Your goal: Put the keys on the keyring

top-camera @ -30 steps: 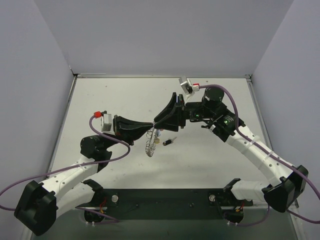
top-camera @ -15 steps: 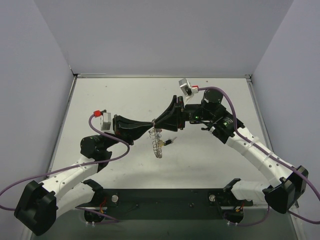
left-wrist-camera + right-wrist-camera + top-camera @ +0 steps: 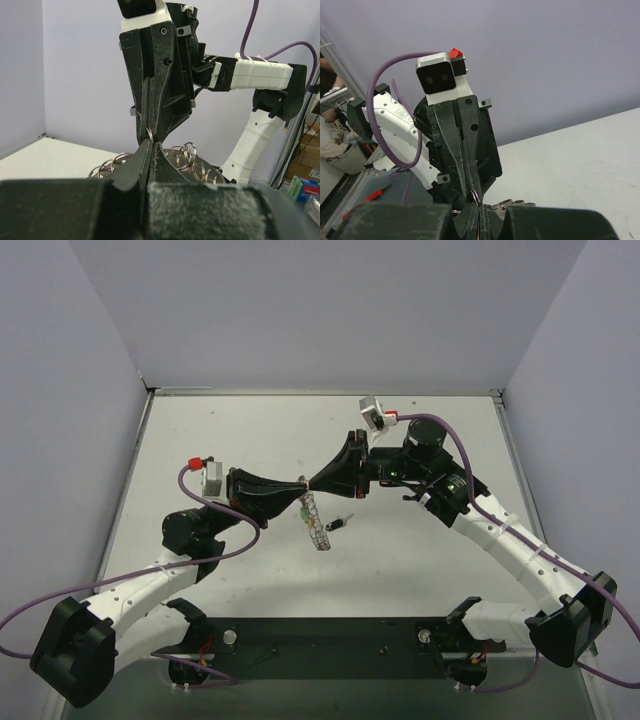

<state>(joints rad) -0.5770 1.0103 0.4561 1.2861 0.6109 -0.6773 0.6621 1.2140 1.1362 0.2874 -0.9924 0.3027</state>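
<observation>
We see the left gripper [image 3: 302, 487] and the right gripper [image 3: 313, 485] meet tip to tip above the middle of the table [image 3: 230, 430], two pairs of jaws both pinched shut on the top of the one keyring [image 3: 316, 524], which dangles beneath them. A single loose key [image 3: 341, 524] lies on the table just beside it.

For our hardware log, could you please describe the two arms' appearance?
The left arm and right arm have white shells with black joints. Black wedge-shaped fingers taper to narrow tips. A purple cable loops along each arm; each wrist carries a grey camera with a red tab.
</observation>
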